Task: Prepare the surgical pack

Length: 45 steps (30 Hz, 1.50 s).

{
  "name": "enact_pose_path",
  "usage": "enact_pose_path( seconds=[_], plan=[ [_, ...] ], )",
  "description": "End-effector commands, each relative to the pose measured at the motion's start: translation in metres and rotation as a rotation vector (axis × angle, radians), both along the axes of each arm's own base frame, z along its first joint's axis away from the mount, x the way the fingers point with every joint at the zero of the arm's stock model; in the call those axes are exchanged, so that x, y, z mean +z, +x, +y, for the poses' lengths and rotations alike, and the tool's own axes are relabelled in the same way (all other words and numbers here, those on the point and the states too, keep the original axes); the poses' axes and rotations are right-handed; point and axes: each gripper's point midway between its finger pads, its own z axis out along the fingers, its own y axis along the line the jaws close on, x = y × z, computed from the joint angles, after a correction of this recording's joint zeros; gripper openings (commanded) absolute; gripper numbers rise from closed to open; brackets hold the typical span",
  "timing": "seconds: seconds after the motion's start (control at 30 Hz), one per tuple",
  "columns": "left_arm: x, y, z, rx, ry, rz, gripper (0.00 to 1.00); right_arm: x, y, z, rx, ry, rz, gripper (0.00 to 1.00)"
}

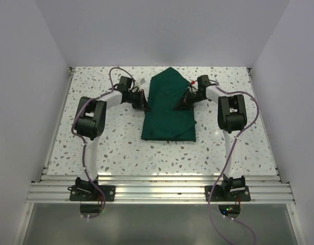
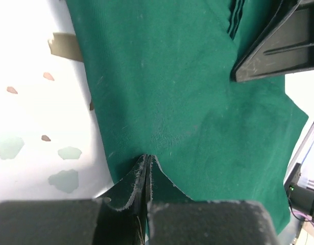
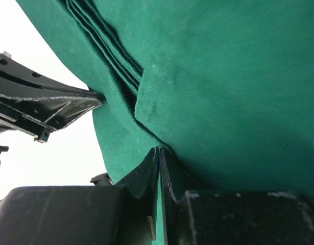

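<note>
Both jaws tight on drape (image 1: pixel 169 109), elbows out wide.

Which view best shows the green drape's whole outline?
Top external: the whole green drape shows, folded, its outline clear against the speckled table. The left wrist and right wrist views show only close patches of its cloth, the right one also its layered folds.

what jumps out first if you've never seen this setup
The dark green drape, folded and lying toward the far side, stands out against the white speckled table. The left tool pinches its left edge and the right tool pinches it right of the middle, both shut on the cloth.
</note>
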Motion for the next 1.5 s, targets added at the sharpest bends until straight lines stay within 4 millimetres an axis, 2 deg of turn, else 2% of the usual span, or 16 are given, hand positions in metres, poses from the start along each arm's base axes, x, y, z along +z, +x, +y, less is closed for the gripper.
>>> enact_pose_path(
  seconds=[0.0, 0.1, 0.23, 0.4, 0.43, 0.5, 0.57, 0.63, 0.73, 0.8, 0.83, 1.03, 1.17, 1.27, 1.33, 1.47],
  plan=[
    [0.048, 0.027, 0.004, 0.016, 0.007, -0.139, 0.00, 0.057, 0.028, -0.022, -0.078, 0.055, -0.109, 0.08],
    [0.076, 0.046, -0.011, 0.031, -0.095, -0.191, 0.00, 0.072, 0.039, -0.022, -0.077, 0.081, -0.139, 0.08],
    [0.075, 0.061, -0.031, 0.025, -0.224, -0.170, 0.01, 0.053, 0.047, -0.020, -0.089, 0.082, -0.102, 0.08],
    [0.019, 0.078, -0.028, 0.082, -0.184, -0.078, 0.00, 0.017, 0.054, -0.031, -0.136, 0.040, -0.072, 0.08],
    [0.002, 0.077, -0.024, 0.102, -0.145, -0.028, 0.00, 0.011, 0.053, -0.034, -0.141, 0.032, -0.065, 0.08],
    [-0.015, 0.079, -0.012, 0.138, -0.098, 0.002, 0.00, -0.007, 0.051, -0.047, -0.163, -0.002, -0.037, 0.08],
    [-0.036, 0.071, -0.001, 0.161, -0.061, 0.074, 0.00, -0.016, 0.048, -0.061, -0.177, -0.023, -0.029, 0.08],
    [-0.044, 0.072, 0.016, 0.197, -0.021, 0.085, 0.00, -0.022, 0.046, -0.069, -0.183, -0.027, -0.019, 0.08],
    [-0.038, 0.071, 0.037, 0.229, -0.020, 0.066, 0.00, -0.021, 0.045, -0.072, -0.172, -0.027, -0.022, 0.08],
    [-0.022, 0.075, 0.041, 0.221, -0.030, 0.029, 0.00, -0.009, 0.052, -0.072, -0.166, -0.021, -0.056, 0.08],
    [-0.006, 0.080, 0.040, 0.214, -0.038, -0.005, 0.00, -0.003, 0.053, -0.071, -0.165, -0.014, -0.064, 0.08],
    [0.059, 0.098, 0.011, 0.175, -0.169, -0.136, 0.02, 0.051, 0.063, -0.056, -0.172, 0.039, -0.153, 0.08],
    [0.067, 0.092, -0.015, 0.126, -0.197, -0.143, 0.02, 0.064, 0.048, -0.035, -0.114, 0.061, -0.164, 0.08],
    [0.060, 0.075, -0.030, 0.088, -0.206, -0.120, 0.02, 0.051, 0.033, -0.034, -0.099, 0.062, -0.123, 0.08],
    [0.050, 0.063, -0.032, 0.081, -0.204, -0.096, 0.02, 0.034, 0.021, -0.036, -0.084, 0.051, -0.091, 0.08],
    [0.026, 0.042, -0.022, 0.105, -0.172, -0.039, 0.01, 0.002, 0.008, -0.052, -0.089, 0.007, -0.046, 0.08]
  ],
)
